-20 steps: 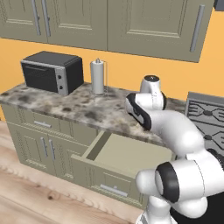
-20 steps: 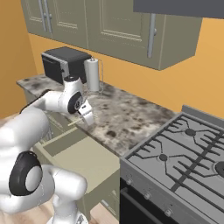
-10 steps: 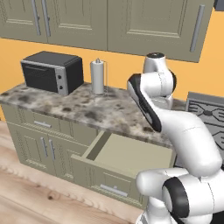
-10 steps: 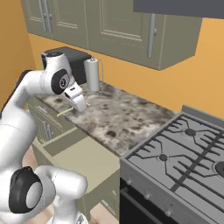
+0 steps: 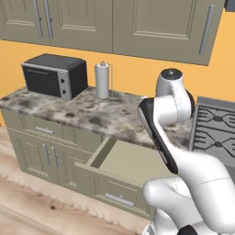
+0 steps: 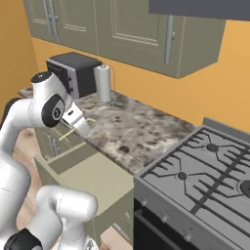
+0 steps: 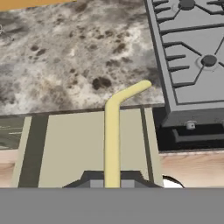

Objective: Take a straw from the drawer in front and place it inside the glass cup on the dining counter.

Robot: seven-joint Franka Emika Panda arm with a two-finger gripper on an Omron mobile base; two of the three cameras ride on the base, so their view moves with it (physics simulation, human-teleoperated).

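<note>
A pale yellow straw (image 7: 112,131) with a bent tip sticks out from between my fingertips, and my gripper (image 7: 112,181) is shut on its lower end. From the right base view, the gripper (image 6: 83,127) hangs over the open drawer's back left corner, by the counter edge, with the straw (image 6: 68,135) slanting down to the left. The drawer (image 5: 124,161) stands pulled out, its beige inside (image 7: 74,144) bare beneath the straw. My arm (image 5: 158,128) hides the hand in the left base view. The glass cup and the dining counter are out of view.
A black toaster oven (image 5: 55,75) and a paper towel holder (image 5: 103,81) stand at the back of the stone-topped cabinets (image 6: 132,132). A gas stove (image 6: 205,176) lies to the right of the drawer. Wall cabinets (image 5: 137,23) hang overhead.
The arm has folded up higher and swung its hand a little to the left above the drawer. The straw has stayed in the shut gripper throughout.
</note>
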